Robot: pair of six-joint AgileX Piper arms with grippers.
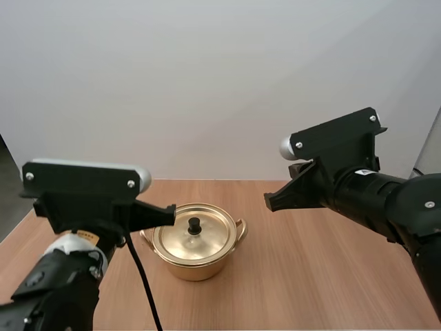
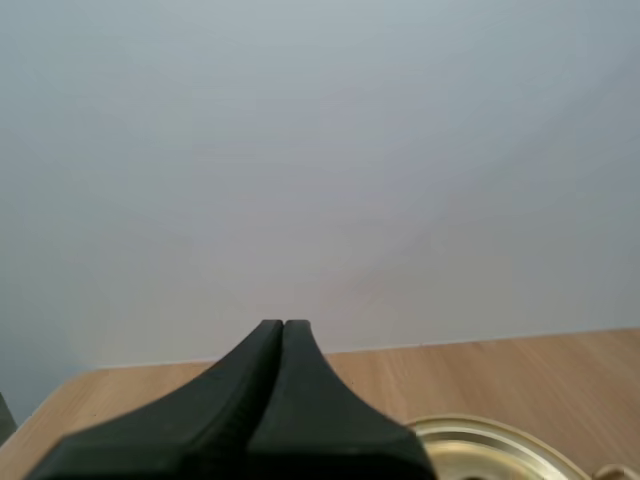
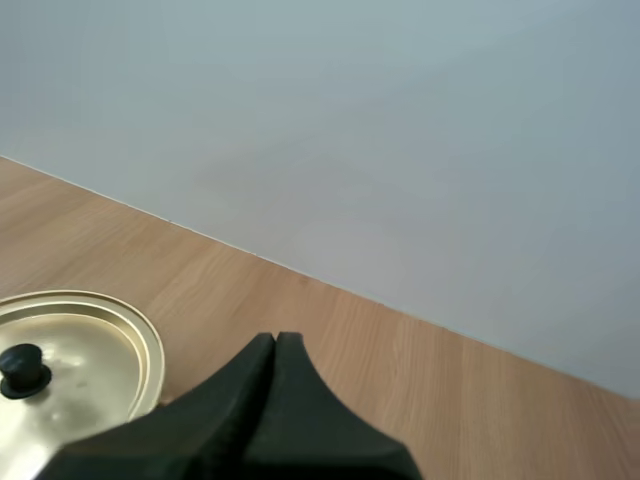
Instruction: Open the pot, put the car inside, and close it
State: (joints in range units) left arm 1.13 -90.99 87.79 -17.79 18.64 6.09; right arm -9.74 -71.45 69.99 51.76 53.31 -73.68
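Observation:
A gold pot [image 1: 196, 265] stands on the wooden table [image 1: 310, 269] with its lid [image 1: 195, 236] on, a black knob [image 1: 194, 223] at the lid's centre. My left gripper [image 1: 168, 213] hangs just left of the pot, tips well above the lid's rim, fingers together. In the left wrist view it [image 2: 283, 325] forms one dark wedge with the lid's edge [image 2: 480, 445] beside it. My right gripper [image 1: 269, 200] hovers right of the pot, above the table, also shut. The right wrist view has that wedge [image 3: 276, 338] near the lid [image 3: 70, 345] and knob [image 3: 22, 368].
A plain pale wall [image 1: 207, 83] stands behind the table's far edge. Bare wood lies to the pot's right and in front of it.

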